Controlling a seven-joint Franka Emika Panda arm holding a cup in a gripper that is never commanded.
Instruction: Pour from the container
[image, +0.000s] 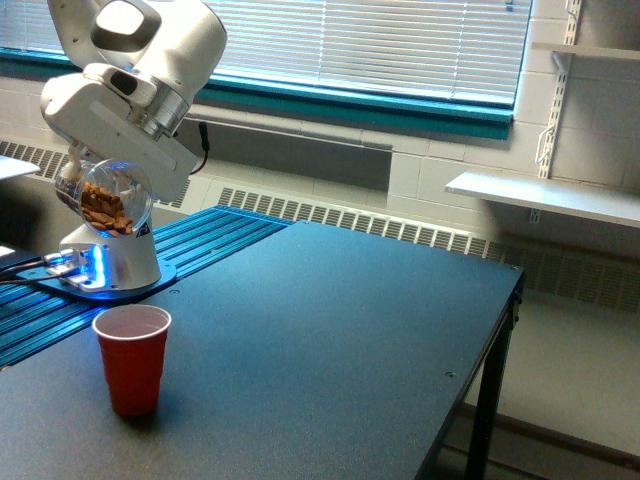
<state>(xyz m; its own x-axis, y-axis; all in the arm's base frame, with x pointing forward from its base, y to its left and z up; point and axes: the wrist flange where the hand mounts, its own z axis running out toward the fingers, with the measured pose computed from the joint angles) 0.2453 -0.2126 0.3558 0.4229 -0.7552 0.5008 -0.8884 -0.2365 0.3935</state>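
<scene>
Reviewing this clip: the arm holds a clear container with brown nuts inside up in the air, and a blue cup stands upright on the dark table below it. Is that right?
Not quite: the cup is red with a white inside, not blue, as the exterior view shows. The rest holds: the gripper holds the clear container with brown nuts aloft, and the cup stands upright on the dark table below it.

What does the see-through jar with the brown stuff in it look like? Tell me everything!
The container is a round, clear jar that looks like plastic, with brown nut-like pieces piled inside. It hangs in the air, held by the white gripper, and is tipped over on its side. It sits above and a little behind the red cup on the dark table. Nothing can be seen falling out of it. Blue light from the arm's base glints on it. Which way its opening faces is hard to tell.
</scene>
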